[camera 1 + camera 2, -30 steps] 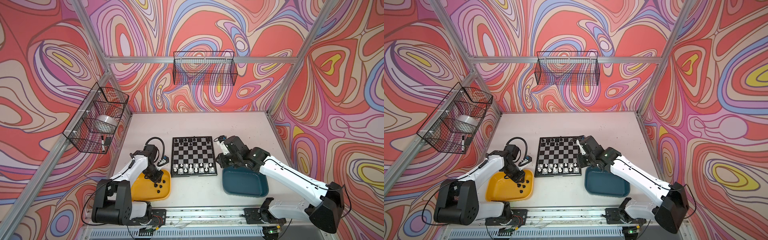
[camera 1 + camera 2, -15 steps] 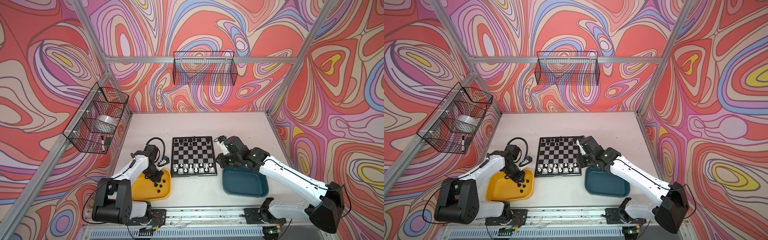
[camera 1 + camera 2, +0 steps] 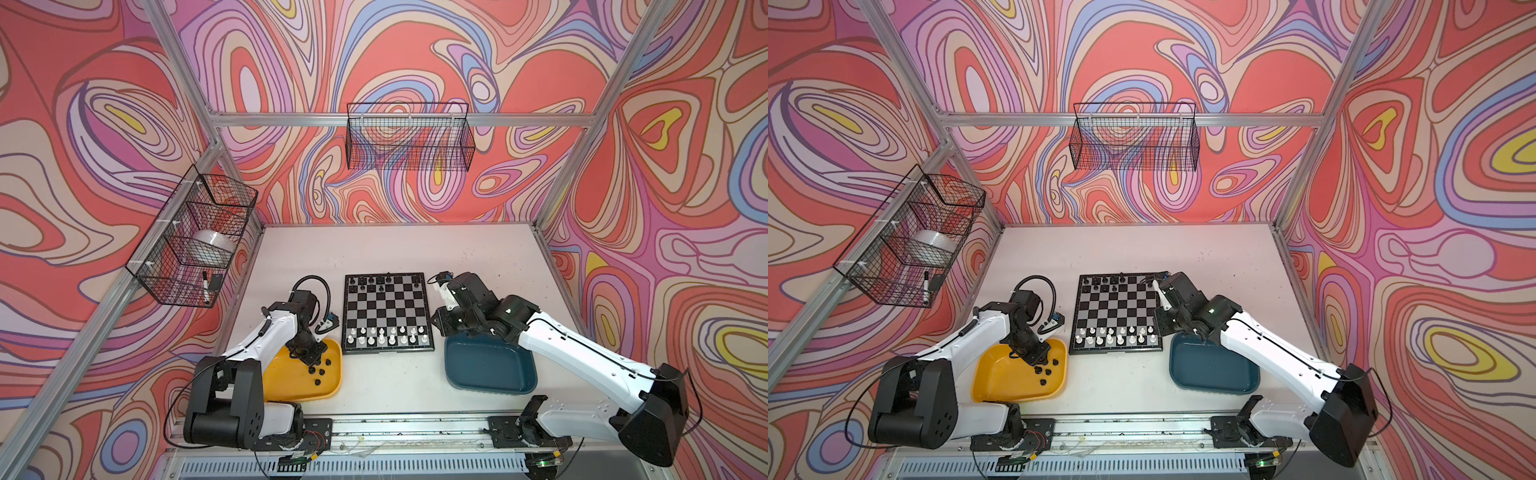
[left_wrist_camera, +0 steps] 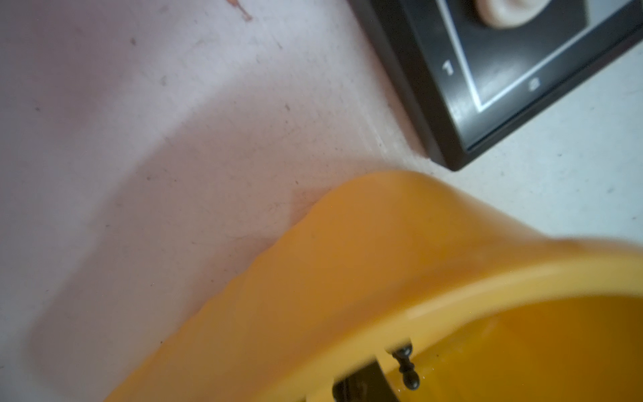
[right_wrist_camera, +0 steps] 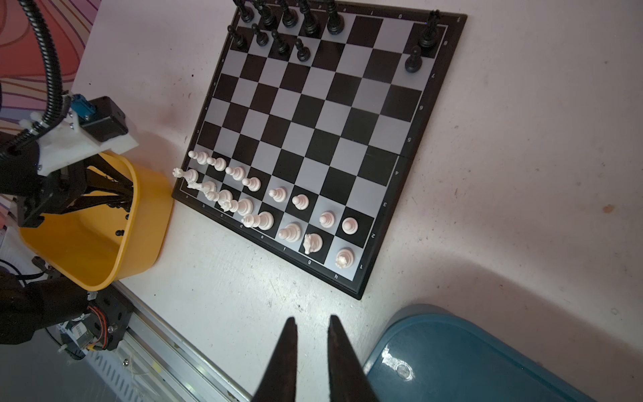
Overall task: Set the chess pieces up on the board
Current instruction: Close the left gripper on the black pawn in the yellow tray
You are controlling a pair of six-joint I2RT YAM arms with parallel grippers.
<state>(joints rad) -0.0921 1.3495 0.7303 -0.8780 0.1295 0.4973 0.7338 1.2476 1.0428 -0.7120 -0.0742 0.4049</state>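
Step in hand: fetching from yellow tray [image 3: 291, 386]. Left gripper [image 3: 309, 360] down among black pieces [image 3: 323, 368] at tray's board-side corner; grip not discernible. Right gripper [image 5: 311, 322] slightly apart, empty, beside board [image 3: 386, 309]. Next: lift clear, seat on vacant far-edge square

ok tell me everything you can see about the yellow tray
The yellow tray is a glossy, plastic-looking rectangular tub with rounded corners and raised walls. It sits flat on the white table, just off the near left corner of the board, apart from it. Several black chess pieces lie loose in its board-side half. The left tool reaches down inside among them.
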